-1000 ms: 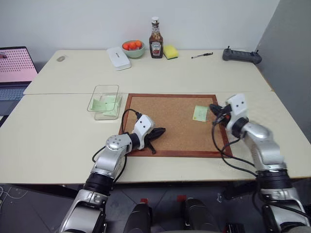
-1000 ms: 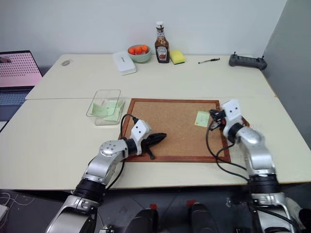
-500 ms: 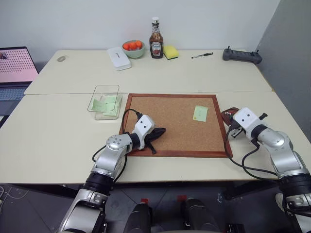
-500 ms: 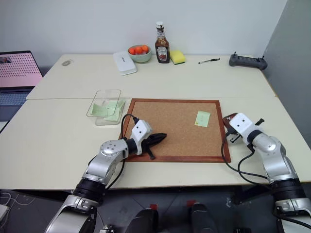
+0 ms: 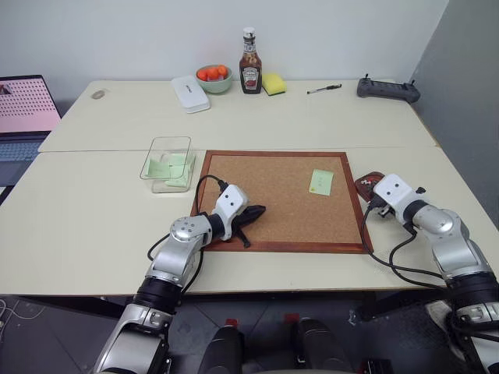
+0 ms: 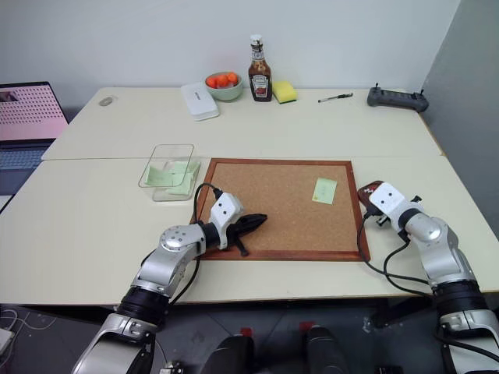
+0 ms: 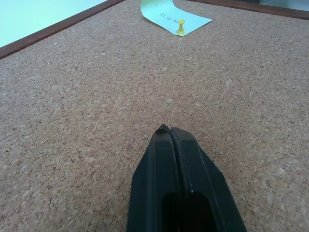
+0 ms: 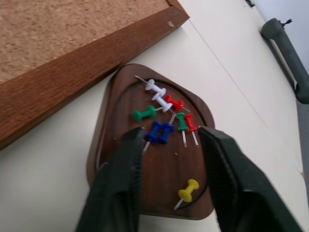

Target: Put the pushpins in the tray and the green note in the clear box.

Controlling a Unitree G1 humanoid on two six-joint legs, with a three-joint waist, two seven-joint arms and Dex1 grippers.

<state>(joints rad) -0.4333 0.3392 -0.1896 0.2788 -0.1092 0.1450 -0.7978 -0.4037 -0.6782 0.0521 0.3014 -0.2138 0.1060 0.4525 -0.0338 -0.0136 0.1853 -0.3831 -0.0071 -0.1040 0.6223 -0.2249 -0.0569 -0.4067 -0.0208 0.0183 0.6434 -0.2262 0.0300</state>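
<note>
Cork board [image 5: 279, 196] is flanked by the clear box [image 5: 168, 163] and the tray [image 8: 149, 145], over which the empty right gripper [image 8: 169, 159] is parted, while the left gripper [image 7: 179, 159] is pressed closed, holding nothing.

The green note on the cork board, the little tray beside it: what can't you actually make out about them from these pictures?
- The green note: the left wrist view cuts it off at the frame edge; its markings are too small to read.
- The yellow pushpin through it: too small to see from the head views.
- The tray: the right claw and wrist hide most of it in the head views.
- The clear box: how many green sheets lie inside is unclear.
</note>
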